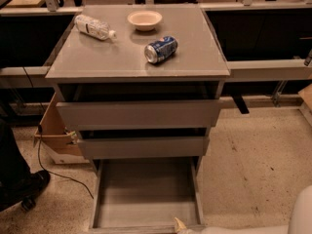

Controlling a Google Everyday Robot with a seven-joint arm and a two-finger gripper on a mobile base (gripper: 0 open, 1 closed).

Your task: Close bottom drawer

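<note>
The bottom drawer (146, 193) of a grey cabinet (87, 65) is pulled far out at the bottom centre of the frame, its shallow grey box bare inside and its front panel running along the lower edge. The gripper (181, 225) shows only as a pale tip at that front panel, just right of centre, on a white arm (297, 213) coming in from the lower right corner; whether it is grasping or released cannot be told. Above, the middle drawer (144, 147) and top drawer (139, 114) each stand slightly out. On the cabinet top lie a plastic bottle (93, 27) on its side, a small bowl (145, 19) and a blue can (161, 49) on its side. A cardboard box (52, 130) sits at the cabinet's left.
</note>
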